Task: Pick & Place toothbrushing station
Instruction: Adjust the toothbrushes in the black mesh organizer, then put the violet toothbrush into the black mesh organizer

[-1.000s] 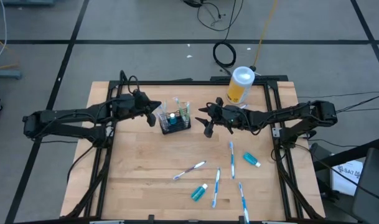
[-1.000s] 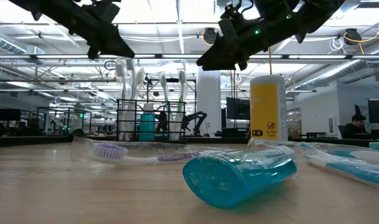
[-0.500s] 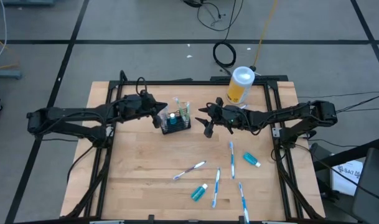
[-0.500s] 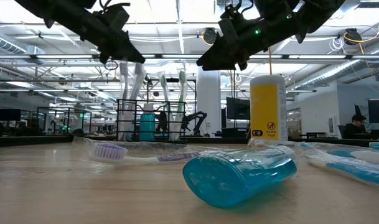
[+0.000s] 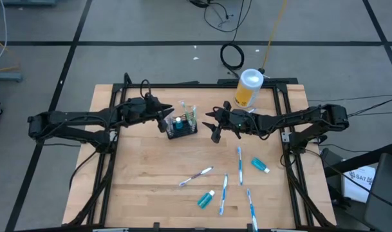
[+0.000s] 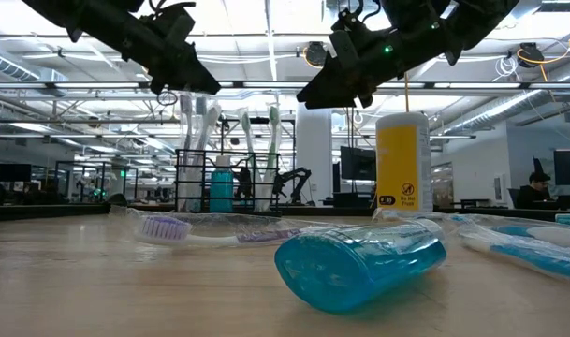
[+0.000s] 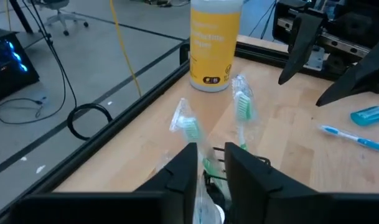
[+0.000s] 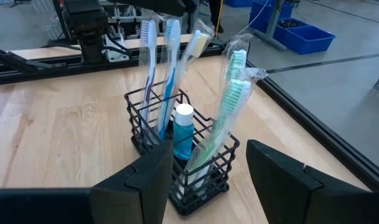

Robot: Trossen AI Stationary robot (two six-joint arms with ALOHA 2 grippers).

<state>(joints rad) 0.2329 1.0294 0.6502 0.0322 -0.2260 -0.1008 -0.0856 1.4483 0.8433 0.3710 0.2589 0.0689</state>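
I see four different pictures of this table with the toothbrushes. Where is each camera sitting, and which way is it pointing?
High view: above the table, looking straight down; both arms show, the left tool at the caddy.
Low view: at tabletop height, looking level across a teal tube; arms enter from above.
Left wrist view: on the left arm, looking past its own fingers toward the yellow canister.
Right wrist view: on the right arm, past its open tool, facing the caddy.
All four show bagged toothbrushes standing in the caddy.

Yellow canister (image 5: 248, 89) w/ white lid upright at table (image 5: 144, 167) far edge.
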